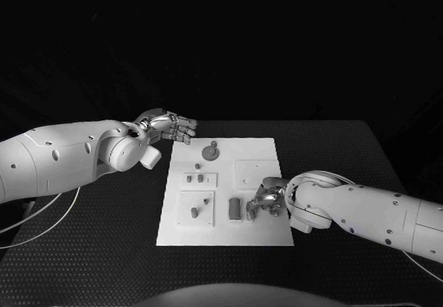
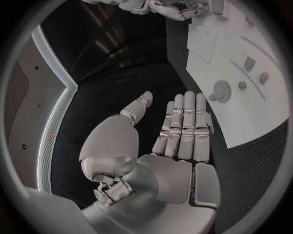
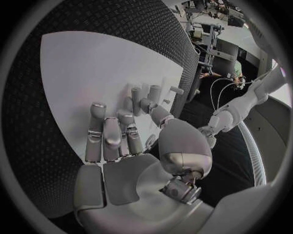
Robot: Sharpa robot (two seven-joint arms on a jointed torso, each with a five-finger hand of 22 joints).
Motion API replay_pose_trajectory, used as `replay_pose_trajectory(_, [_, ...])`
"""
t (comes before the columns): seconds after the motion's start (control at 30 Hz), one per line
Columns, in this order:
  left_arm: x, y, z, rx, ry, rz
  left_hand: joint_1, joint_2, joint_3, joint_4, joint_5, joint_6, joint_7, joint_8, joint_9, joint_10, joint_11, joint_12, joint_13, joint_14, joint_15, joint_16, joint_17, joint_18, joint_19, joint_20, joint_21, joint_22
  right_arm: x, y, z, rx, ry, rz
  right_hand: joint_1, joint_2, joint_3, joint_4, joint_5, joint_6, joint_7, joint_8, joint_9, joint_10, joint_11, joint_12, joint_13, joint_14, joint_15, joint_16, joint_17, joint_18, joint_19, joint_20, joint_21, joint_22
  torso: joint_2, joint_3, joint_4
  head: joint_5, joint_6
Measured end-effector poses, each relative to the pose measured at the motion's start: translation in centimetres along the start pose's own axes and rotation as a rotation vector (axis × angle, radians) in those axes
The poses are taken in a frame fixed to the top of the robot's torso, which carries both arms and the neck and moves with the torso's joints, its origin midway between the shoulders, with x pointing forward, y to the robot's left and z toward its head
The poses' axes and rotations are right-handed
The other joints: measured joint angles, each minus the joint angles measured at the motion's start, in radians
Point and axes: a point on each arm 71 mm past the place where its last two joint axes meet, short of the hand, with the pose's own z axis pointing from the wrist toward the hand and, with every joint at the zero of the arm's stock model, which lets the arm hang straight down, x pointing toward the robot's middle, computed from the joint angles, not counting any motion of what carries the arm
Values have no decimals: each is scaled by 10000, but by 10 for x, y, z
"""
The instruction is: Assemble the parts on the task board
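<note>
Two hands differ: the left hand (image 1: 169,126) waits flat and empty beside the task board (image 1: 263,227); the right hand (image 1: 268,196) seemingly pinches a part (image 1: 252,210), ready for seating.

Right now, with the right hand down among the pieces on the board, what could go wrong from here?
1. The right hand has its fingers among closely spaced upright parts on the task board; it may knock a neighbouring one over.
2. The board looks loose on the table, so a sideways push could slide it.
3. The left hand hovers open off the board's far corner, not steadying it.
</note>
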Motion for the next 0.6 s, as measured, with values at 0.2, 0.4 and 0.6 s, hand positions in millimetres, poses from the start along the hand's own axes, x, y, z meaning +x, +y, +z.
replay_pose_trajectory(0.2, [0,0,0,-9,20,-3,0,0,0,0,0,0,0,0,0,0,0,0,0,0,0,0,-1,0,0,0,0,0,-1,0,1,41,55,-11,0,0,0,1,0,15,-14,-5,-10,0,0,0,0,8,10,0,0,-3,0,0,0,-1,-1,1,-1,2,-2])
replay_pose_trajectory(0.4, [0,0,0,-22,27,-6,0,0,0,0,0,0,0,0,0,0,0,0,1,0,0,0,-2,0,0,0,0,1,0,0,1,49,98,-11,-7,7,0,2,-1,16,-16,-11,-13,1,-1,-1,1,-43,-28,0,-18,-6,0,0,0,-1,-1,7,-2,2,-17])
replay_pose_trajectory(0.6, [0,0,0,-28,46,-7,0,0,0,0,0,0,0,0,0,0,0,0,-8,0,0,0,-2,0,0,0,0,1,1,0,2,47,150,9,-59,50,-103,240,-4,31,-31,-22,-69,0,-1,-1,-13,-53,-19,0,-50,-18,37,36,0,-1,-1,11,-2,2,-44])
